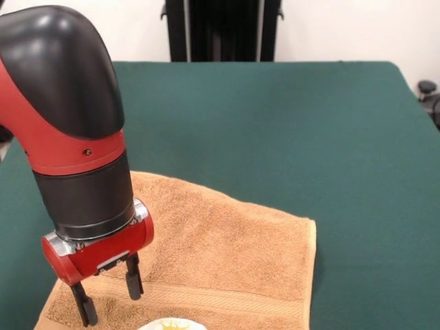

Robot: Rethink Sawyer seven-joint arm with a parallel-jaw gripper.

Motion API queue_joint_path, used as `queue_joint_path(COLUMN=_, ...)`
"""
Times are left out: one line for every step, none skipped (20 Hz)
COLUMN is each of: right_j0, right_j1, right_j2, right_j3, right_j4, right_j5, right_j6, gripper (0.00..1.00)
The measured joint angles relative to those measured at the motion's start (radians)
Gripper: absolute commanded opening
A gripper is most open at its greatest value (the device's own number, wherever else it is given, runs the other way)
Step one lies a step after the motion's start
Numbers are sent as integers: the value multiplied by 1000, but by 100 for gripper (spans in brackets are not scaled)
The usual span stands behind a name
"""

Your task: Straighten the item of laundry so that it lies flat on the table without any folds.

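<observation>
We see the towel (227, 261) lying at the near edge of the desk (289, 117), toward its near left corner, mostly spread, with soft ripples across its middle and a woven band running along its near side. The pincer (108, 297) stands over the towel's near left portion, its two fingers (133, 278) parted with nothing between them, their tips at or just above the terry surface.

We judge the main risk to be bunching: if the parted fingers press down and drag, the loose pile may gather into a fresh fold rather than flatten. The towel's near edge is cut off by the frame, so it may overhang the desk; a pull toward that side could slide it off.

A white rounded object (172, 324) with a yellow mark shows at the bottom edge; we can read no writing on it.
</observation>
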Motion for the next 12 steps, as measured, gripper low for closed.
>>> queue_joint_path(right_j0=1, right_j1=-2, right_j2=-2, right_j3=0, right_j4=0, right_j5=4, right_j6=-5, gripper=100)
queue_joint_path(right_j0=2, right_j1=-3, right_j2=-3, right_j3=0, right_j4=0, right_j5=7, right_j6=-7, gripper=100)
queue_joint_path(right_j0=3, right_j1=-4, right_j2=-3, right_j3=0, right_j4=0, right_j5=8, right_j6=-8, gripper=100)
queue_joint_path(right_j0=4, right_j1=-6, right_j2=-3, right_j3=0, right_j4=0, right_j5=12, right_j6=-9, gripper=100)
queue_joint_path(right_j0=5, right_j1=-9, right_j2=-3, right_j3=0, right_j4=0, right_j5=14, right_j6=-10, gripper=100)
queue_joint_path(right_j0=6, right_j1=-12, right_j2=-3, right_j3=1, right_j4=0, right_j5=16, right_j6=-10, gripper=100)
queue_joint_path(right_j0=6, right_j1=-15, right_j2=-3, right_j3=1, right_j4=0, right_j5=17, right_j6=-10, gripper=100)
queue_joint_path(right_j0=10, right_j1=-28, right_j2=-5, right_j3=3, right_j4=0, right_j5=22, right_j6=-10, gripper=100)
queue_joint_path(right_j0=11, right_j1=-34, right_j2=-6, right_j3=4, right_j4=0, right_j5=23, right_j6=-10, gripper=100)
queue_joint_path(right_j0=12, right_j1=-37, right_j2=-7, right_j3=5, right_j4=0, right_j5=24, right_j6=-10, gripper=100)
queue_joint_path(right_j0=15, right_j1=-51, right_j2=-12, right_j3=11, right_j4=0, right_j5=27, right_j6=-10, gripper=100)
queue_joint_path(right_j0=18, right_j1=-70, right_j2=-21, right_j3=24, right_j4=0, right_j5=29, right_j6=-10, gripper=100)
